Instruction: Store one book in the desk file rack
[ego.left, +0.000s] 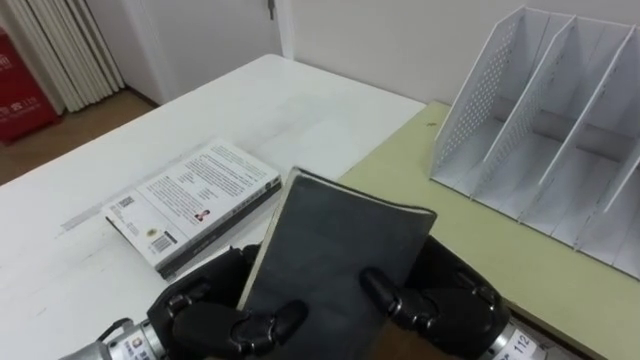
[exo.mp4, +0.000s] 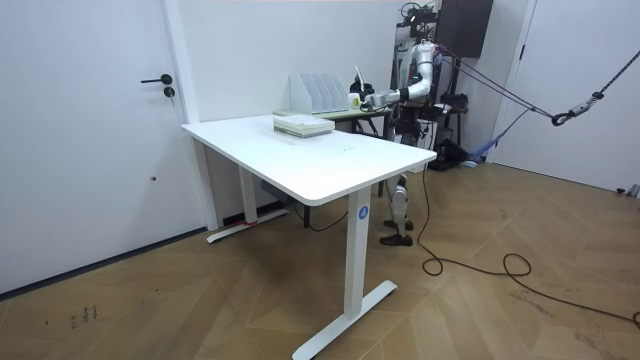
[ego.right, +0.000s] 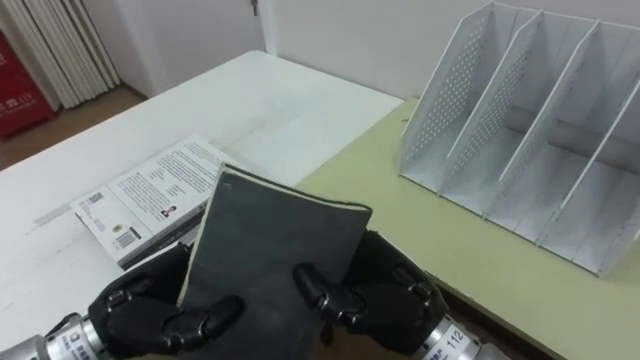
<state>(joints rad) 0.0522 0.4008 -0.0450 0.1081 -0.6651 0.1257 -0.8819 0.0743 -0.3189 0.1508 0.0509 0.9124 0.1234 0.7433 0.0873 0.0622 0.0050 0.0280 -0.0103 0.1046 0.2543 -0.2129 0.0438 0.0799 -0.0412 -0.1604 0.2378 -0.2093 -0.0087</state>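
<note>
The transfer step is in hand: the left hand (ego.left: 205, 318) and right hand (ego.left: 445, 308) grip the dark book (ego.left: 335, 255) with curled fingers (ego.left: 268, 322), tilted over the counter's (ego.left: 300, 110) near edge. The file rack (ego.left: 480, 100) stands toward the far right corner. Next, the book likely needs raising upright and guiding into a slot.

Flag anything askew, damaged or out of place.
Nothing stands out. The left hand and right hand hold the dark book; the white book lies flat on the table; the file rack stands upright, empty.

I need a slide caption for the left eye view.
Left hand and right hand hold a dark book near the rack.
</note>
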